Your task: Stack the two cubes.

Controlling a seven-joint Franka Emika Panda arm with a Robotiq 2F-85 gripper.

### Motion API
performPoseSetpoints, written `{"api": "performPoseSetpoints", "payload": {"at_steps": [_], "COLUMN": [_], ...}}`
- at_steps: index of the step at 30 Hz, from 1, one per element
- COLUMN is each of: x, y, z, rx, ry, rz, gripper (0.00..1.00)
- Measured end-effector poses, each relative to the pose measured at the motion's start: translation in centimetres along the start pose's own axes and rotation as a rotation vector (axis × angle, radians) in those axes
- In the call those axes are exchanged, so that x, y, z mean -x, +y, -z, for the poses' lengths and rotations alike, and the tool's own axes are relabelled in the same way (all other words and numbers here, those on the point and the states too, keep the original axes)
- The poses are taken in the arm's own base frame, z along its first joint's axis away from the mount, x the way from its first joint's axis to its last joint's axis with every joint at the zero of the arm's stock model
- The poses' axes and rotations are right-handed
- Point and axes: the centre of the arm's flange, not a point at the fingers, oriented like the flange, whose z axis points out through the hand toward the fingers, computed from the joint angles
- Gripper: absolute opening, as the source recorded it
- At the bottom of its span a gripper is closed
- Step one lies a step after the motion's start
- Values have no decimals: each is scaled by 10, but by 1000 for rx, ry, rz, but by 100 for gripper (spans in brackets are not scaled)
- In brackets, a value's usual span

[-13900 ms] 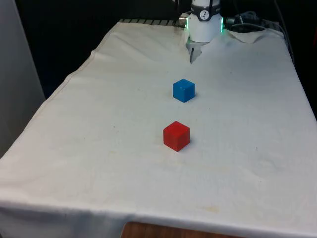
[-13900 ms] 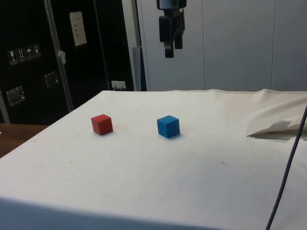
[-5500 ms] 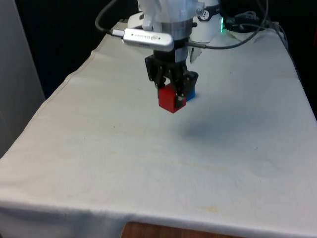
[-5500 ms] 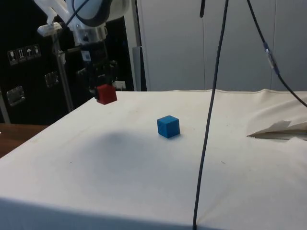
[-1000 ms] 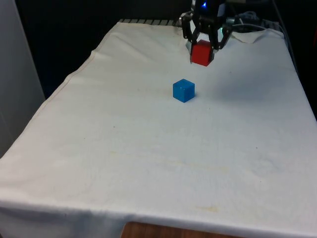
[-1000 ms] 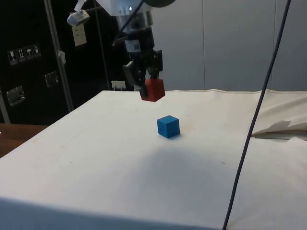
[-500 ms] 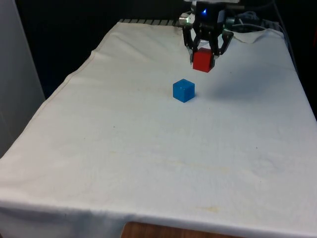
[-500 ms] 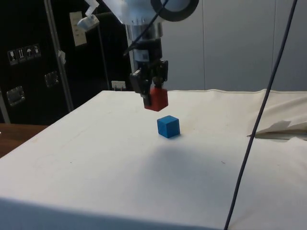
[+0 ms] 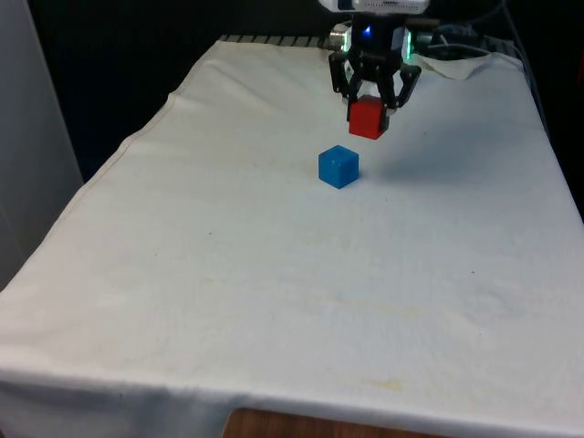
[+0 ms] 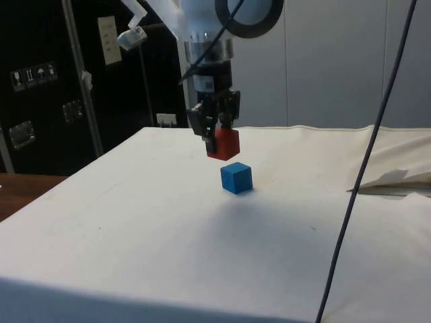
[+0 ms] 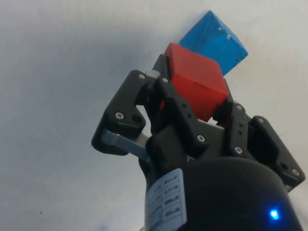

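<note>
Red cube [image 10: 223, 143] is clamped between my gripper [image 10: 220, 136] fingers, held in the air, with the blue cube [image 10: 236, 177] resting on the white cloth [image 10: 168, 235] just below and slightly off to one side, so I judge a small sideways shift comes before lowering.

front: lengthwise, far | side: crosswise, low | wrist: close | shared: blue cube [image 9: 338, 167]

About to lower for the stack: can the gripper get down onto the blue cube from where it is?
Probably yes. The gripper holds the red cube in its jaws, above and slightly off the blue cube. Nothing lies between them; the white cloth around is bare.
</note>
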Motion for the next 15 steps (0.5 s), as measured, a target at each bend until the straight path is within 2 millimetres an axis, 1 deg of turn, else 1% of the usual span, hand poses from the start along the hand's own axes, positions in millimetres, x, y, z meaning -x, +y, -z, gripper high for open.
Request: {"api": "performPoseSetpoints", "payload": {"at_steps": [6, 13, 15], "x": [-2, -7, -7], "y": [9, 27, 27], "z": [-8, -23, -23], "rx": [8, 20, 20], "ry": [-14, -34, -34], "rz": [-2, -7, -7], "gripper": [0, 0, 0]}}
